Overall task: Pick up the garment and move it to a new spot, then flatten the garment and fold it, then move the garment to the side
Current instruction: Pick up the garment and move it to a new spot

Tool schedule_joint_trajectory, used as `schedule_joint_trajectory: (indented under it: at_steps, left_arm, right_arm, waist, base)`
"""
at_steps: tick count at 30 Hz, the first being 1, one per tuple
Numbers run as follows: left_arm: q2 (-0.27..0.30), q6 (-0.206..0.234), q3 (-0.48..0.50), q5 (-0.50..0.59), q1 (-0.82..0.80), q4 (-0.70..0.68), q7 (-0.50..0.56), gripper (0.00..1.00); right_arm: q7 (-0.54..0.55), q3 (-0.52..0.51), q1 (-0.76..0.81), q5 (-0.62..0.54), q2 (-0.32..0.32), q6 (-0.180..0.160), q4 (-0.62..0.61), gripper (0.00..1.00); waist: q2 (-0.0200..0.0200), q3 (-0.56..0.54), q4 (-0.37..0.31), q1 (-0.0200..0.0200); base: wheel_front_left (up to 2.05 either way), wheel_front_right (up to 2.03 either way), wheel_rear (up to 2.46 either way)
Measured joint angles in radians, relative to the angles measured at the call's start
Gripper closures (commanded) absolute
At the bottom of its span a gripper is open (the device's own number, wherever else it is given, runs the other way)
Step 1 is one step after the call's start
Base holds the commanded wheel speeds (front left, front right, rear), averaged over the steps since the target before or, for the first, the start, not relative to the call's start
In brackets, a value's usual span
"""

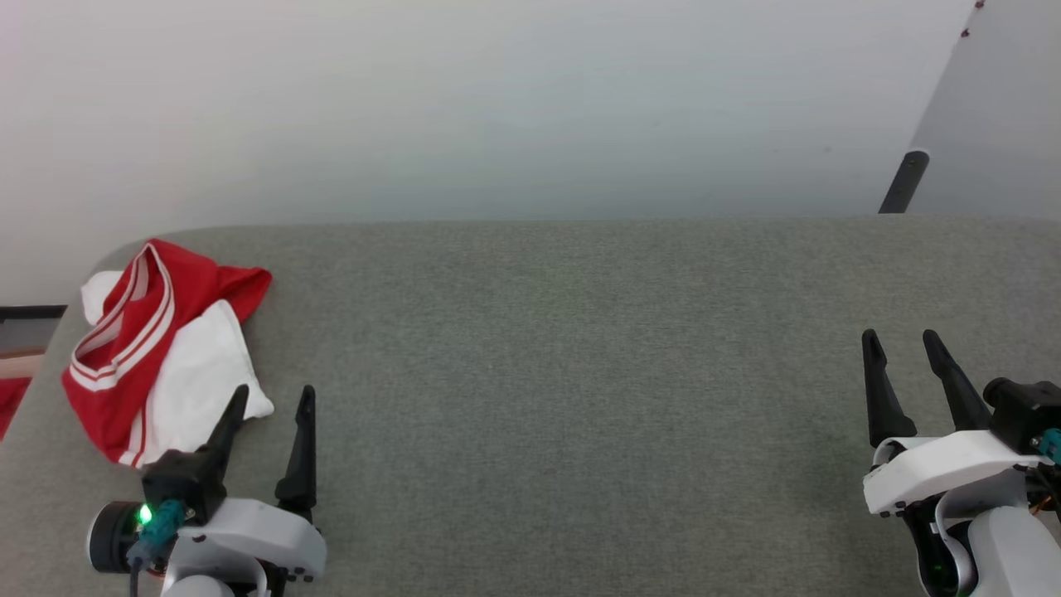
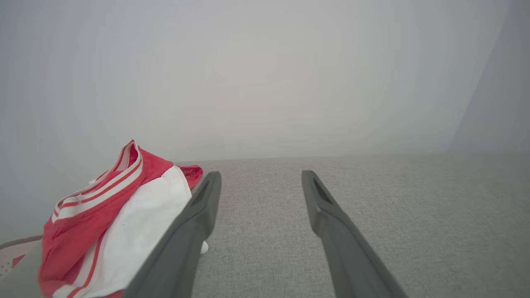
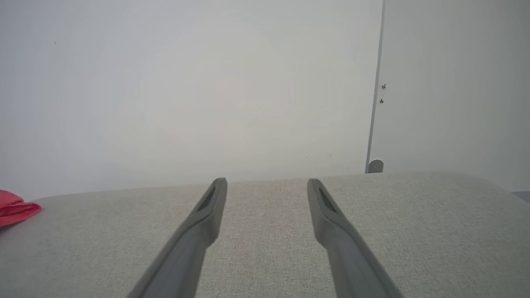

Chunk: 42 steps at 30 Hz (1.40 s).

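Note:
The garment (image 1: 157,344), a red shirt with white parts and red-white striped trim, lies crumpled near the far left corner of the grey table (image 1: 580,373). My left gripper (image 1: 276,394) stands open just to the garment's near right side, its left finger close beside the white cloth, nothing between the fingers. In the left wrist view the garment (image 2: 112,223) bunches up left of the left gripper (image 2: 261,176). At the table's right side my right gripper (image 1: 899,340) is open and empty. From the right wrist, a red edge of the garment (image 3: 14,209) shows far left of the right gripper (image 3: 267,182).
A pale wall (image 1: 497,108) rises behind the table's far edge. A dark post (image 1: 903,182) stands at the far right by a wall seam. The table's rounded left edge runs just beyond the garment, with floor (image 1: 21,340) beside it.

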Motion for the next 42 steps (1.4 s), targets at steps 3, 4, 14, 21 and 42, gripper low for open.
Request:
schedule_joint_trajectory:
  at_steps: [3, 4, 14, 21, 42]
  left_arm:
    - [-0.002, 0.0, 0.002, -0.007, -0.005, 0.009, 0.0, 0.0]
    - [-0.001, -0.001, 0.003, -0.007, -0.006, 0.014, 0.0, 0.0]
    - [-0.008, 0.015, 0.003, 0.002, -0.022, 0.06, 0.0, 0.0]
    - [-0.008, 0.031, 0.005, 0.002, -0.025, 0.072, 0.0, 0.0]
    - [-0.064, 0.143, 0.11, -0.052, 0.152, -0.109, 0.0, 0.0]
  right_arm:
    - [0.0, -0.004, 0.005, 0.008, 0.0, 0.0, -0.002, 0.0]
    - [0.0, -0.004, 0.01, 0.008, 0.0, 0.0, -0.002, 0.0]
    - [0.0, 0.041, 0.017, 0.042, -0.005, 0.0, 0.0, 0.0]
    - [0.0, 0.063, 0.016, 0.053, -0.002, 0.0, 0.004, 0.0]
    - [0.0, 0.364, -0.157, 0.149, 0.014, 0.0, 0.093, 0.0]
  waist:
    - [0.0, -0.001, 0.012, 0.0]
    - [0.0, -0.001, 0.017, 0.0]
    - [0.0, -0.004, 0.11, 0.0]
    - [0.0, -0.007, 0.226, 0.0]
    - [0.0, 0.024, 0.534, 0.0]
  base:
    - [0.0, 0.0, 0.0]
    - [0.0, 0.0, 0.0]
    - [0.0, 0.0, 0.0]
    - [0.0, 0.0, 0.0]
    - [0.0, 0.0, 0.0]
